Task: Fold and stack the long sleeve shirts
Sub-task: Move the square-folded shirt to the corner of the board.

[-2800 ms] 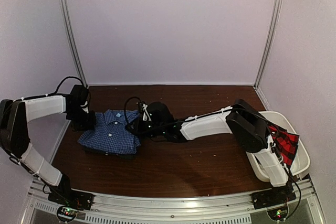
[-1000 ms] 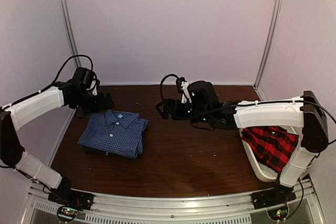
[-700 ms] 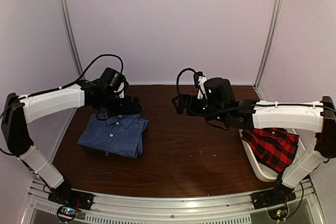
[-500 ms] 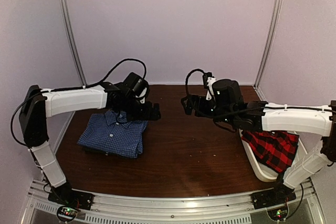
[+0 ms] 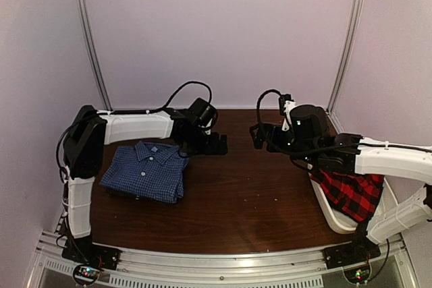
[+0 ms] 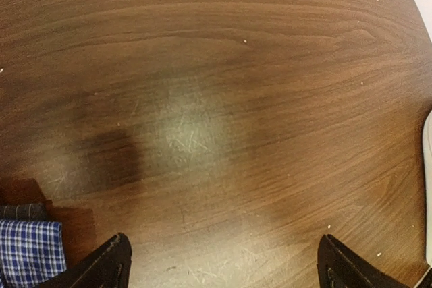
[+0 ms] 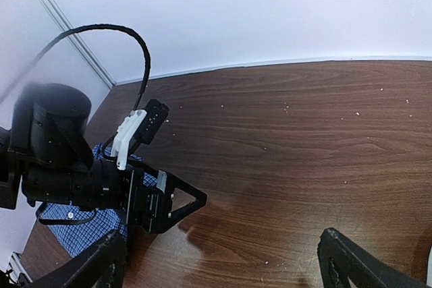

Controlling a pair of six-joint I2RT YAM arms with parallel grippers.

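Note:
A folded blue gingham shirt (image 5: 145,172) lies at the left of the table, with a dark layer showing under its near edge. A red-and-black plaid shirt (image 5: 351,190) lies crumpled in the white tub (image 5: 335,222) at the right. My left gripper (image 5: 221,144) hangs open over bare wood just right of the blue shirt, holding nothing. My right gripper (image 5: 258,136) faces it from the right, also open and holding nothing. In the left wrist view the left gripper (image 6: 223,251) frames bare table, with a corner of the blue shirt (image 6: 27,247) at lower left. The right wrist view shows the right gripper (image 7: 223,244) and the left gripper (image 7: 179,202) beyond it.
The brown table (image 5: 229,200) is bounded by a pale back wall and side walls with metal posts (image 5: 91,38). The tub's rim (image 6: 428,160) shows at the right edge of the left wrist view. Both arm bases sit on the near rail.
The left gripper has swung right along the back of the table, off the blue shirt. The right gripper has drawn back rightward toward the tub. Both have opened.

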